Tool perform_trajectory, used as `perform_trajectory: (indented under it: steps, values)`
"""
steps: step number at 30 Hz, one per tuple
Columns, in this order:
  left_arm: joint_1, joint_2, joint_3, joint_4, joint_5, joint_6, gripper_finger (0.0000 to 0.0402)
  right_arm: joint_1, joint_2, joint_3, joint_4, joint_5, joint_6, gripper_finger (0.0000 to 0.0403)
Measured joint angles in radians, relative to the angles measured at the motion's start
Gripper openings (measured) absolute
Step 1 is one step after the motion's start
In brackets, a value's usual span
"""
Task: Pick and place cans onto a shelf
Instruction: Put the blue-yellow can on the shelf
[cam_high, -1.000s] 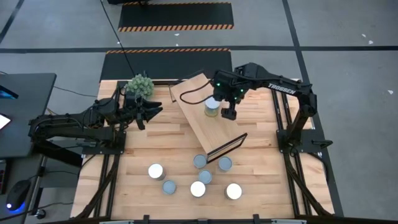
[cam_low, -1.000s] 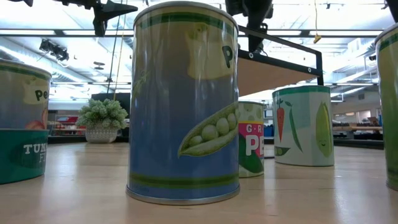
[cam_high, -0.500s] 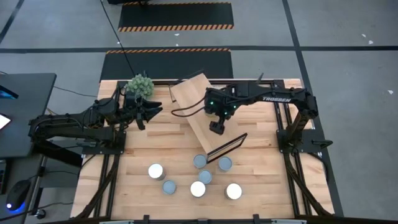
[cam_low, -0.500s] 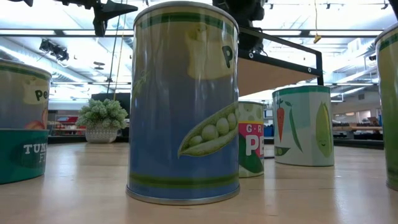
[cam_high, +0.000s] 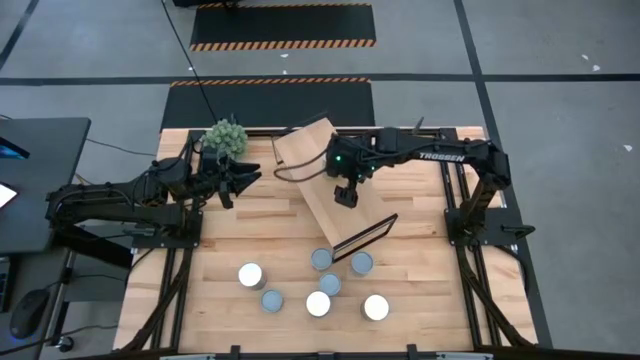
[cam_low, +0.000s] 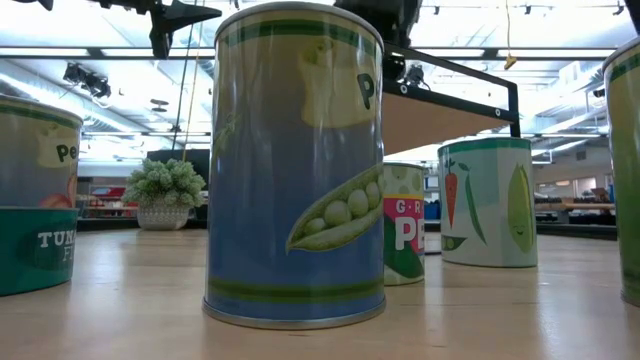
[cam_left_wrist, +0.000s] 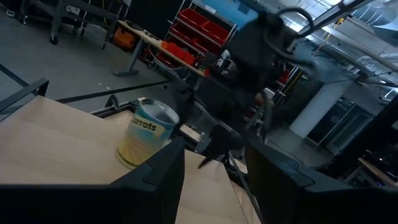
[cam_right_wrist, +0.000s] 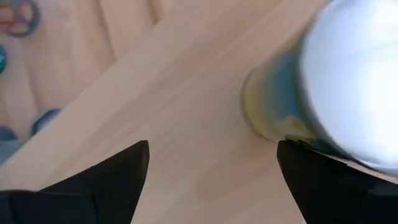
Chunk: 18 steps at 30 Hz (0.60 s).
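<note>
A yellow-labelled can (cam_right_wrist: 336, 74) stands upright on the tilted light-wood shelf (cam_high: 300, 150). It also shows in the left wrist view (cam_left_wrist: 148, 132). In the high view my right arm's wrist hides it. My right gripper (cam_high: 345, 197) is open over the shelf board, and the can stands off to one side of its fingers (cam_right_wrist: 211, 146), not between them. My left gripper (cam_high: 250, 180) is open and empty at the table's left, its fingers pointing at the shelf (cam_left_wrist: 214, 144). Several more cans (cam_high: 318, 303) stand on their bases near the table's front.
A spiky green plant ball (cam_high: 225, 135) sits at the far left, behind my left gripper. The shelf's dark metal frame (cam_high: 365, 238) stands at its near end, close to two cans (cam_high: 361, 263). In the low view a pea-labelled can (cam_low: 295, 170) stands nearest.
My right gripper has gone toward the table's left edge and a little toward its near edge, staying over the shelf. Its wrist now covers the can in the high view. The can has shifted a little toward the shelf's far end.
</note>
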Motion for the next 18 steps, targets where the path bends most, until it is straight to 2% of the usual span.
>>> perform_trajectory:
  steps: [12, 18]
  values:
    - [0.000, 0.000, 0.000, 0.001, 0.000, -0.021, 0.0174, -0.102, 0.004, 0.000, 0.063, 0.033, 0.002, 0.0361]
    - [0.000, 0.000, 0.000, 0.001, 0.000, -0.026, 0.0174, -0.087, 0.004, 0.000, 0.029, 0.117, 0.065, 0.0359]
